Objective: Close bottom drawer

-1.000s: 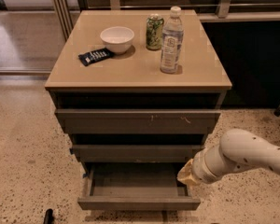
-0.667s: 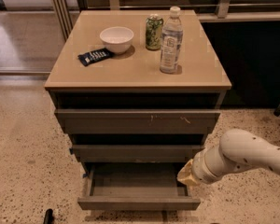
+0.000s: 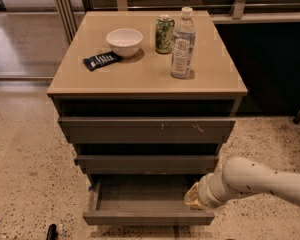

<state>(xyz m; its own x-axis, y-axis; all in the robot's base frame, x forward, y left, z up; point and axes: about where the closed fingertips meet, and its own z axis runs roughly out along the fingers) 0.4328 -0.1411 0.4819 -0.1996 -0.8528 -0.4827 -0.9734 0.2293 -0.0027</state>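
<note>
The bottom drawer (image 3: 147, 217) of the tan-topped cabinet stands pulled out, its shallow grey-brown box interior showing and nothing visible inside. Its plain front panel runs along the lower edge of the view. My gripper (image 3: 192, 199) comes in from the right on a white arm. It sits at the drawer's right front corner, just above and behind the front panel. The white wrist hides most of it. Above are the mid-width drawer front (image 3: 147, 163) and the widest drawer front (image 3: 147, 129) with pale scratch marks.
On the cabinet top (image 3: 140, 76) stand a white bowl (image 3: 124, 41), a green can (image 3: 164, 33), a clear water bottle (image 3: 182, 44) and a dark snack packet (image 3: 102, 60). Speckled floor surrounds the cabinet. A dark counter base is behind on the right.
</note>
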